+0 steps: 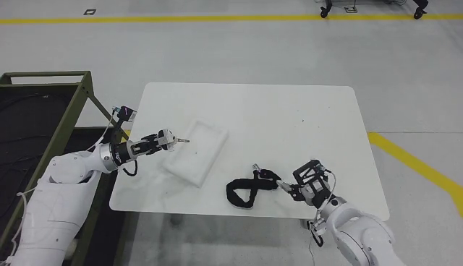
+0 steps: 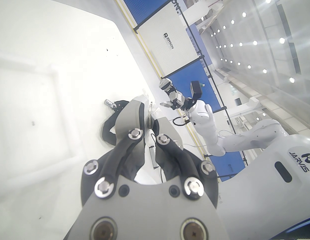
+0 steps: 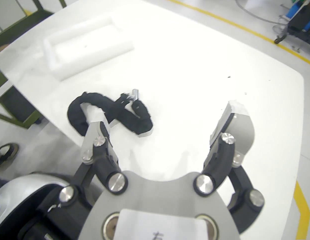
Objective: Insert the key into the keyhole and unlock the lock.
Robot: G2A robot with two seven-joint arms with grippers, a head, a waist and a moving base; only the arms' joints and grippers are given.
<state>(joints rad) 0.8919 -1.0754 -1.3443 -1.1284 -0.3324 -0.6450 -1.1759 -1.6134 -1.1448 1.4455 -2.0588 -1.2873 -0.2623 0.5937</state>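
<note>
White rectangular table [image 1: 289, 121]: far and right portions open for passage. Obstacles: shallow white foam tray [image 1: 197, 152] left of centre; black fabric-sleeved cable lock [image 1: 242, 191] near front edge. Bare lane between them.

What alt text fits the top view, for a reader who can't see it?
The left gripper is shut on the small key, holding it over the edge of a white tray on a white table. Nearer the robot lies the black cable lock, with the right gripper open close beside one end.
</note>
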